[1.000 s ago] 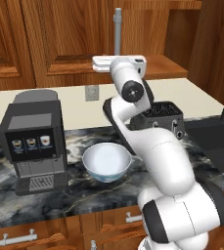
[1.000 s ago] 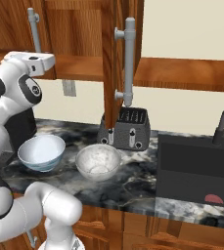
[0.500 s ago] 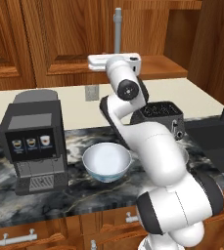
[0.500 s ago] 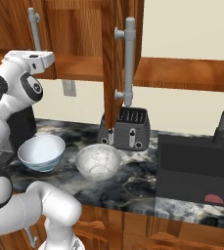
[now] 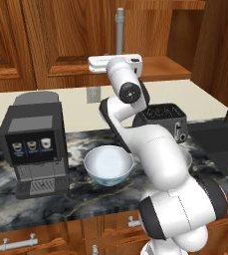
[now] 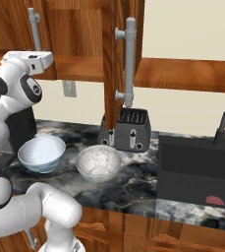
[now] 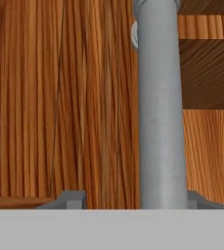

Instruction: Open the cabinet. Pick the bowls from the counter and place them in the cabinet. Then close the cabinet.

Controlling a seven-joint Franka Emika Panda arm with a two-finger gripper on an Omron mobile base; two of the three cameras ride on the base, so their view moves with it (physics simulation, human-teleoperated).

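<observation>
handle [image 7: 161, 107] between claw [image 7: 133, 200] tips | right door [image 6: 115, 64] ajar

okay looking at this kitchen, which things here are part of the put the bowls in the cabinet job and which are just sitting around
Part of the job:
- cabinet, one door swung out
- its grey handle
- patterned bowl
- speckled bowl
- counter

Just sitting around:
- coffee machine
- toaster
- sink

arm [image 5: 150, 149]: raised to cabinet [image 5: 75, 35] handle [image 5: 119, 27] | bowl [image 5: 108, 166]: on counter [image 5: 60, 204], beside coffee machine [image 5: 33, 144]
</observation>
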